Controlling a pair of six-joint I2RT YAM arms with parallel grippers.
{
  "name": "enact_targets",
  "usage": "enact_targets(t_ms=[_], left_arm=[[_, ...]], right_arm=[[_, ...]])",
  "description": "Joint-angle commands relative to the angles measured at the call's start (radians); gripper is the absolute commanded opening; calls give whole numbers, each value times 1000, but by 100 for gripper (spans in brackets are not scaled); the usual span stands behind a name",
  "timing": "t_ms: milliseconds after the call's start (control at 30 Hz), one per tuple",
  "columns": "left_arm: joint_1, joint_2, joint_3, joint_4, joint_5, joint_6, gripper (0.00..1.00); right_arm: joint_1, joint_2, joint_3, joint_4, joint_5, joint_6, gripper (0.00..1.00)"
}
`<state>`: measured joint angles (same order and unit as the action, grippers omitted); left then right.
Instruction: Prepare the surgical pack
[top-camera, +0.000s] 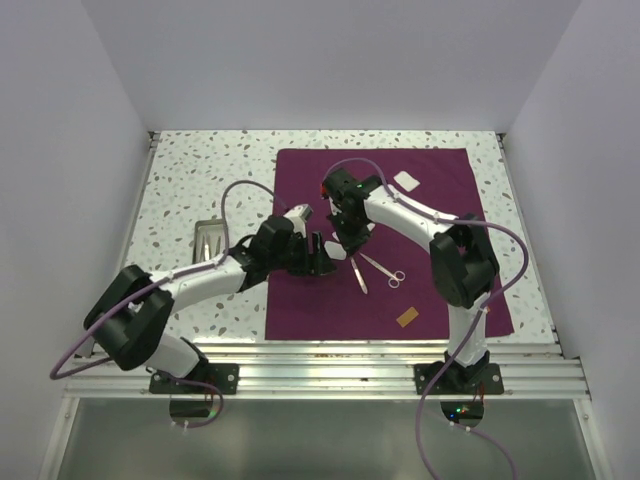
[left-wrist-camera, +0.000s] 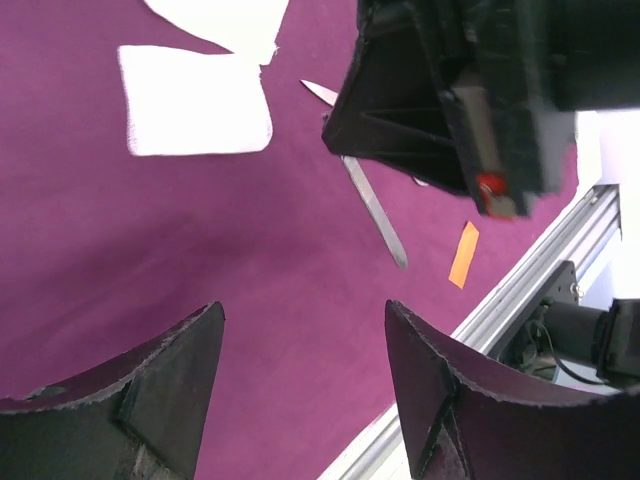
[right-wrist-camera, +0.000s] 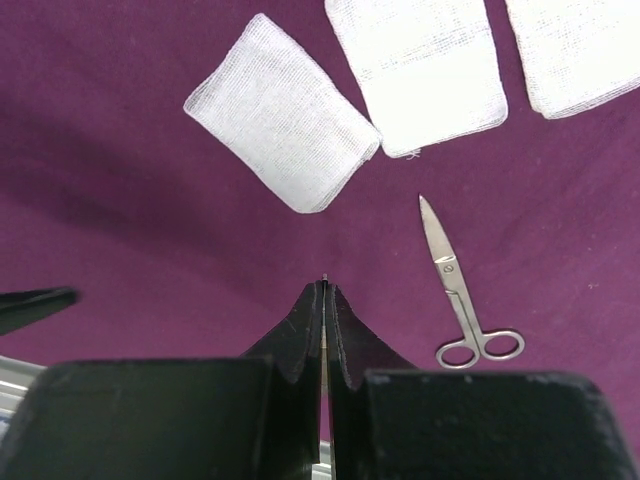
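1. Over the large dark purple square cloth (top-camera: 440, 290) on the bench (top-camera: 180, 180), left end effector (left-wrist-camera: 305, 320) released, right end effector (right-wrist-camera: 325, 290) clenched, crowded together: collision risk.
2. Either could knock the thin steel scissors (right-wrist-camera: 450, 275).

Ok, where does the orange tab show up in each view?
Top: tab on the cloth, near the middle of its front edge.
Left wrist: tab right of centre, close to the rail.
Right wrist: not in it.
Shared landmark: the purple cloth.
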<state>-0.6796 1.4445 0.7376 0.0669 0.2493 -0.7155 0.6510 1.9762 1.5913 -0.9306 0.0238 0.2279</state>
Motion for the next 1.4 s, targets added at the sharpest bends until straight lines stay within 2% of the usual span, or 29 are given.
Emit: enact_targets(t_ms=[0,333,400,433,567,633,833,867,967,1000,1033,1067,1133,1233,1267,1300,1333,1367], left_arm=[[-32,50,32,178,-24,-58,70],[-92,203,108,258,-13,-107,68],[-92,215,114,251,-5,-111,65],[-90,218,115,238,-4,-111,62],[-58,189,128,139,-25,-64,10],[-17,163,117,110,-12,-53,0],[6,146,126,68,22,-22,6],[6,148,120,79,36,-25,1],[14,139,103,76,18,-21,0],[32,108,91,54,5,-21,0],[46,88,86,36,-7,-18,0],[64,65,83,7,-34,-3,0],[129,8,107,-160,-74,31,0],[207,-35,212,-454,-218,176,0],[222,-33,245,-537,-246,201,0],[251,-27,311,-696,-312,220,0],[265,-16,344,-775,-411,241,0],[281,-4,368,-838,-451,254,0]], right_arm=[[-8,-56,25,-30,-42,30,0],[-10,-96,81,-54,-179,148,0],[-10,-103,78,-47,-194,162,0],[-11,-103,78,-42,-202,166,0],[-16,-106,87,-37,-235,174,0],[-19,-106,91,-24,-248,191,0],[-21,-60,154,-20,-295,231,0],[-21,-56,160,-20,-298,234,0],[-21,-43,186,-20,-317,248,0],[-22,-39,205,-30,-293,252,3],[-30,-27,219,-43,-279,252,30],[-36,-22,232,-75,-262,252,42],[-63,-19,257,-99,-211,232,62],[-108,-20,274,-148,-171,165,63],[-114,-13,283,-168,-159,115,63],[-120,-7,288,-189,-139,88,62],[-126,-2,288,-223,-101,58,60],[-125,12,285,-235,-78,27,59]])
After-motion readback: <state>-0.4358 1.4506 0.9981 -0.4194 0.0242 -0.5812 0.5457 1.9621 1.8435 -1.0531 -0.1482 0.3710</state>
